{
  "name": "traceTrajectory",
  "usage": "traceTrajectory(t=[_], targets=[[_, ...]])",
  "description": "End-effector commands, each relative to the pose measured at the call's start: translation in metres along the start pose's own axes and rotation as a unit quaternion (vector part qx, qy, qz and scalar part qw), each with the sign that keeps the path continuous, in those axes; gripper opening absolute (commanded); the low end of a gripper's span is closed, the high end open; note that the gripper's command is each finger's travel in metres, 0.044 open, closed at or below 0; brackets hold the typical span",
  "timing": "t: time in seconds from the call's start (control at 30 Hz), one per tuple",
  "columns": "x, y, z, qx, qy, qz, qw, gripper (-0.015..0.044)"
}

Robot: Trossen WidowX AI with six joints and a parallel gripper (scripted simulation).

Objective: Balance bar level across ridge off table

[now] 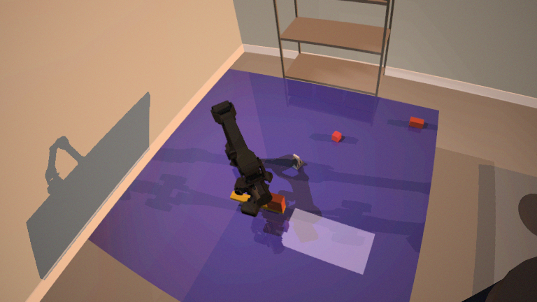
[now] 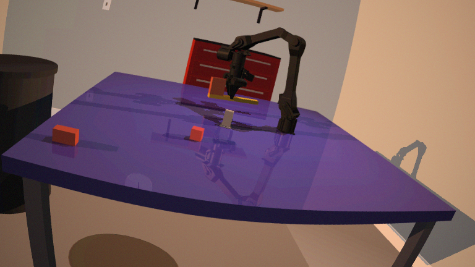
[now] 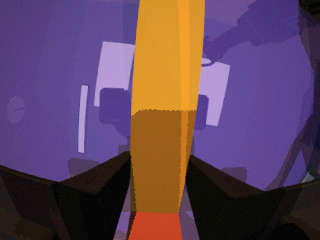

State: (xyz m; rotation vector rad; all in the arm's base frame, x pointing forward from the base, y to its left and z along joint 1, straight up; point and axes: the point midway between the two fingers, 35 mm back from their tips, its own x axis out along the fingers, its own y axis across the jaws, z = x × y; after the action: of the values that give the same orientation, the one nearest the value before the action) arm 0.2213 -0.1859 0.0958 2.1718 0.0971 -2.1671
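The yellow bar (image 1: pixel 239 196) (image 2: pixel 247 100) (image 3: pixel 162 60) carries an orange-red block (image 1: pixel 277 202) (image 2: pixel 217 86) (image 3: pixel 156 227) on one end. My gripper (image 2: pixel 231 96) (image 3: pixel 158 160) is shut on the bar, beside the block, and holds it above the purple table, nearly level with a slight tilt in the exterior view. In the top view the arm hides the middle of the bar and the fingertips. The ridge, a small pale upright piece on a base (image 1: pixel 297 161) (image 2: pixel 227 118), stands on the table apart from the bar.
A small red cube (image 1: pixel 336 136) (image 2: pixel 196 133) and an orange-red box (image 1: pixel 416 122) (image 2: pixel 65 135) lie on the purple table (image 1: pixel 222 259) (image 2: pixel 280 180) beyond the ridge. The arm's base (image 2: pixel 287 124) stands beside the ridge. A bright patch of light lies on the table in the top view.
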Motion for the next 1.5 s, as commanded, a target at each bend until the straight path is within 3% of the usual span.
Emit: traceTrajectory(t=[0.0, 0.7, 1.47], targets=[[-0.015, 0.001, -0.002, 0.0, 0.008, 0.007, 1.0, 0.0], [-0.061, -0.006, 0.002, -0.005, 0.008, 0.005, 1.0, 0.0], [-0.062, -0.086, -0.041, -0.193, 0.009, 0.004, 0.981, 0.0]])
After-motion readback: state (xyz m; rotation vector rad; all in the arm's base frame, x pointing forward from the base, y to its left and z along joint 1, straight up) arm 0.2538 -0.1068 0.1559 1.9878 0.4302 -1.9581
